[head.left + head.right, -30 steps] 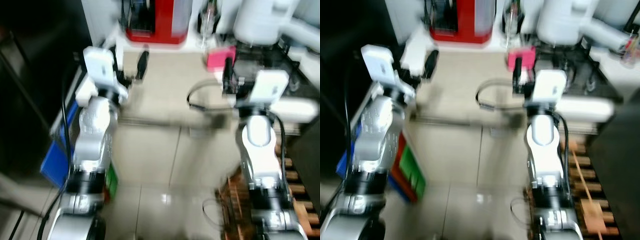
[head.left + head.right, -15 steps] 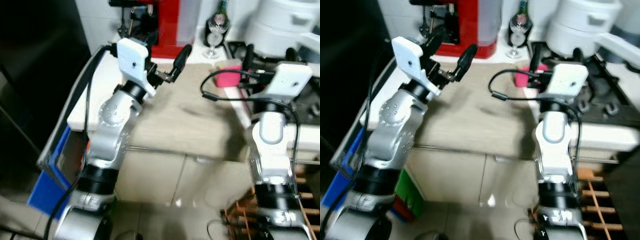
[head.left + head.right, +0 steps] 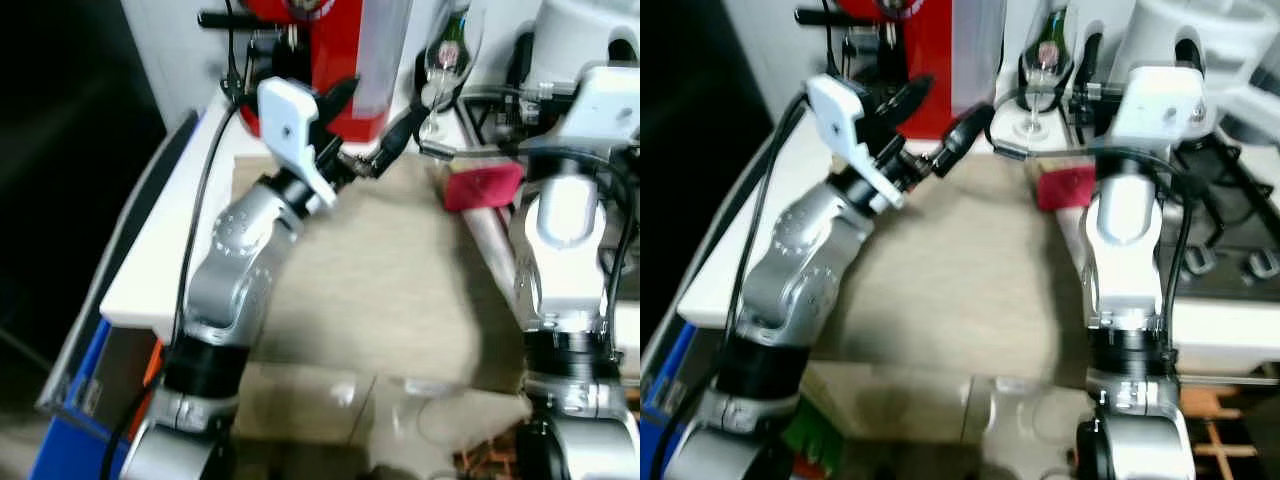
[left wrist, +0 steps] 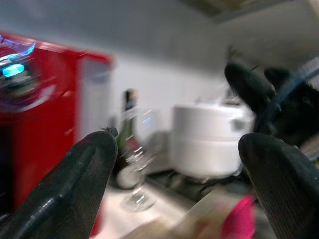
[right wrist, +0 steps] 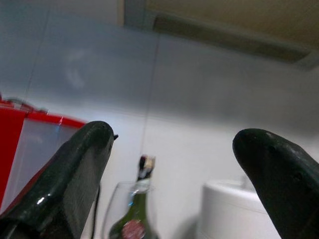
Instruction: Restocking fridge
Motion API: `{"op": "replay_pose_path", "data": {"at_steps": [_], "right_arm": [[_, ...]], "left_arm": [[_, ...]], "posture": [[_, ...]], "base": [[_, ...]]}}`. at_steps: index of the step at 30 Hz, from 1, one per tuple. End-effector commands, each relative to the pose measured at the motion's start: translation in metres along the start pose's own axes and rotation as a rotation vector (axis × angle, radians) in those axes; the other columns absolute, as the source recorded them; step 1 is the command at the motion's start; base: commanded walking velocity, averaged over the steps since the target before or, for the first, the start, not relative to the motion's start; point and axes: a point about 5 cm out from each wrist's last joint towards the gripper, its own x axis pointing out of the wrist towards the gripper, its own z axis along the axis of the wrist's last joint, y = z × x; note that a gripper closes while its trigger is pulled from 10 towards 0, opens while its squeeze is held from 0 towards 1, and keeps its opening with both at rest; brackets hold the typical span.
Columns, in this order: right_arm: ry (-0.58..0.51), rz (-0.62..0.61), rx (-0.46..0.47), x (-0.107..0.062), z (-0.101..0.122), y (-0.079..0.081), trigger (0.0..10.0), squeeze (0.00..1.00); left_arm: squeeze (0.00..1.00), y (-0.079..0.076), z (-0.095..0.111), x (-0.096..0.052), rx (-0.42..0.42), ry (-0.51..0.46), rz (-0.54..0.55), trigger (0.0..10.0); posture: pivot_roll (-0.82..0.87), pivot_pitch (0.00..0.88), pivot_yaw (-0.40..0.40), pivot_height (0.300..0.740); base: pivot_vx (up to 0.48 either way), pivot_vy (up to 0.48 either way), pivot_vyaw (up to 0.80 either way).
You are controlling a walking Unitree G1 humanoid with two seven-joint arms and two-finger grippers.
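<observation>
Both arms now reach farther over the beige countertop [image 3: 370, 280] than half a second ago, and the camera has closed in, so less of the floor shows at the bottom. The left gripper [image 3: 925, 130], which pointed at the counter's middle, now has its two black fingers spread apart right in front of the red appliance [image 3: 345, 60], holding nothing. In the left wrist view the fingers [image 4: 75, 184] stand wide apart, and between them sit a wine glass [image 4: 137, 169], a dark bottle [image 4: 128, 129] and a white pot-shaped cooker [image 4: 212, 144], with a pink blur [image 4: 239, 219] low by the far finger.

The right gripper [image 5: 174, 174] has lifted; its wrist camera looks up at a grey-white wall, its fingers [image 5: 65, 184] well apart and empty. Between them stand the wine glass [image 5: 117, 209] and the bottle [image 5: 139, 214], whose round red neck label is too blurred to read, with the clear side of the red appliance [image 5: 30, 149] beyond one finger and the cooker [image 5: 234, 209] toward the other.

From the head, the pink object [image 3: 483, 186] lies on the counter just beside the right arm, and the stove [image 3: 1230, 230] is on that arm's outer side. No writing or brand can be read anywhere; motion blur smears it. I cannot tell where a fridge is.
</observation>
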Motion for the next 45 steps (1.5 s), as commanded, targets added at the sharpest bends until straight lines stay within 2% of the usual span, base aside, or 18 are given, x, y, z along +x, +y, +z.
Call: {"op": "replay_pose_path", "data": {"at_steps": [1,4,6,13,15,17,21,22,28,32,33,34,36,37,40,42,45], "right_arm": [[0.058,-0.051,0.003,0.004,-0.012,-0.014,10.0,0.08],[0.139,-0.168,0.063,0.012,-0.026,-0.030,10.0,0.08],[0.178,-0.220,0.060,0.013,-0.035,-0.039,10.0,0.07],[0.306,-0.277,0.054,0.012,-0.064,-0.052,10.0,0.07],[0.397,-0.295,0.107,0.008,-0.079,-0.055,10.0,0.07],[0.435,-0.317,0.155,0.008,-0.084,-0.056,10.0,0.07],[0.441,-0.336,0.227,0.012,-0.083,-0.056,10.0,0.07],[0.440,-0.343,0.268,0.014,-0.082,-0.055,10.0,0.07],[0.435,-0.283,0.427,0.020,-0.078,-0.029,10.0,0.08],[0.427,-0.235,0.477,0.012,-0.074,-0.007,10.0,0.08],[0.427,-0.235,0.477,0.012,-0.074,-0.007,10.0,0.08],[0.434,-0.209,0.495,0.005,-0.073,0.005,10.0,0.08],[0.445,-0.178,0.523,-0.005,-0.071,0.018,10.0,0.08],[0.445,-0.178,0.523,-0.005,-0.071,0.018,10.0,0.08],[0.425,-0.118,0.527,-0.015,-0.061,0.035,10.0,0.08],[0.419,-0.048,0.532,-0.030,-0.050,0.051,10.0,0.08],[0.429,-0.007,0.535,-0.039,-0.046,0.060,10.0,0.08]], "left_arm": [[0.00,-0.004,0.006,-0.003,-0.006,-0.012,-0.010,10.0],[0.00,-0.001,0.009,-0.013,0.008,0.022,0.000,10.0],[0.00,0.002,0.010,-0.020,0.021,0.046,0.011,10.0],[0.00,0.014,0.020,-0.041,0.066,0.134,0.040,10.0],[0.00,0.016,0.021,-0.046,0.073,0.164,0.049,10.0],[0.00,0.016,0.022,-0.047,0.077,0.176,0.052,10.0],[0.00,0.017,0.024,-0.051,0.076,0.190,0.066,10.0],[0.00,0.017,0.024,-0.052,0.074,0.195,0.071,10.0],[0.00,0.017,0.023,-0.055,0.062,0.215,0.087,10.0],[0.00,0.016,0.023,-0.055,0.055,0.216,0.083,10.0],[0.00,0.016,0.023,-0.055,0.055,0.216,0.083,10.0],[0.00,0.017,0.022,-0.054,0.053,0.217,0.084,10.0],[0.00,0.017,0.022,-0.053,0.055,0.215,0.084,10.0],[0.00,0.017,0.022,-0.053,0.055,0.215,0.084,10.0],[0.00,0.018,0.023,-0.051,0.058,0.210,0.083,10.0],[0.00,0.019,0.023,-0.050,0.061,0.207,0.081,10.0],[0.00,0.019,0.023,-0.049,0.061,0.204,0.081,10.0]], "posture": [[-0.04,0.127,0.034,0.740],[0.02,0.167,0.050,0.740],[0.05,0.181,0.059,0.740],[0.14,0.237,0.097,0.740],[0.16,0.251,0.100,0.740],[0.16,0.262,0.097,0.740],[0.16,0.272,0.087,0.740],[0.15,0.275,0.083,0.740],[0.13,0.273,0.073,0.740],[0.11,0.265,0.071,0.740],[0.11,0.265,0.071,0.740],[0.11,0.262,0.071,0.740],[0.11,0.259,0.072,0.740],[0.11,0.259,0.072,0.740],[0.10,0.249,0.073,0.740],[0.09,0.243,0.073,0.740],[0.08,0.241,0.070,0.740]], "base": [[0.000,0.000,0.00],[0.000,0.000,0.00],[0.000,0.000,0.00],[0.000,0.000,0.00],[0.000,0.000,0.00],[0.000,0.000,0.00],[0.000,0.000,0.00],[0.000,0.000,0.00],[0.000,0.000,0.00],[0.000,0.000,0.00],[0.000,0.000,0.00],[0.000,0.000,0.00],[0.000,0.000,0.00],[0.000,0.000,0.00],[0.000,0.000,0.00],[0.000,0.000,0.00],[0.000,0.000,0.00]]}}
